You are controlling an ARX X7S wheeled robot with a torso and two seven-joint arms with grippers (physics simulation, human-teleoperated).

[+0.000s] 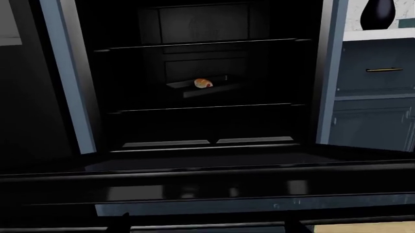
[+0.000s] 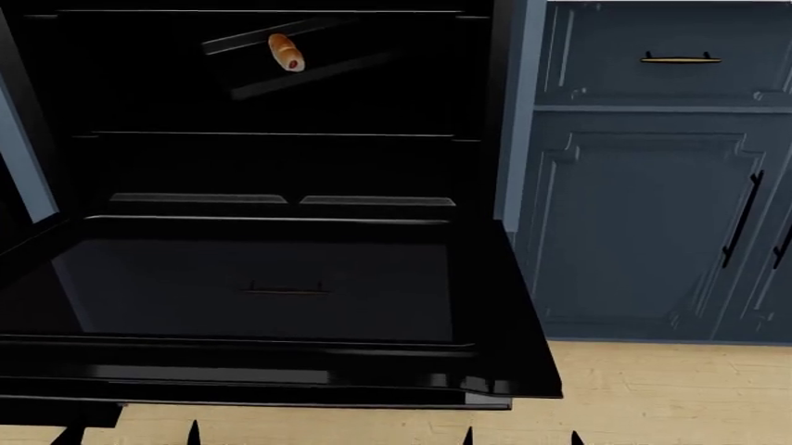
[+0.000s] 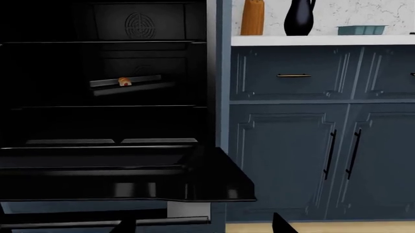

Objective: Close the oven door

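The oven door [image 2: 285,287] is a glossy black slab lying open and level in front of the dark oven cavity [image 2: 273,158]. It also fills the lower left wrist view as the oven door [image 1: 207,187] and the lower left of the right wrist view as the oven door [image 3: 123,179]. Its bar handle [image 1: 194,225] runs along the front edge, below the slab. My left gripper [image 1: 207,227] is open, its dark fingertips [image 1: 122,224] wide apart just before the handle. My right gripper [image 3: 204,227] is open too, near the door's right corner, holding nothing. Only the tips of the left gripper [image 2: 130,436] and right gripper [image 2: 520,436] show in the head view.
A small bread roll [image 2: 286,52] lies on a tilted tray inside the oven. Navy cabinets stand to the right: a drawer with a brass handle [image 2: 680,59] and doors with black bar handles [image 2: 740,220]. The floor [image 2: 669,399] is light wood. A black vase [image 3: 300,17] stands on the counter.
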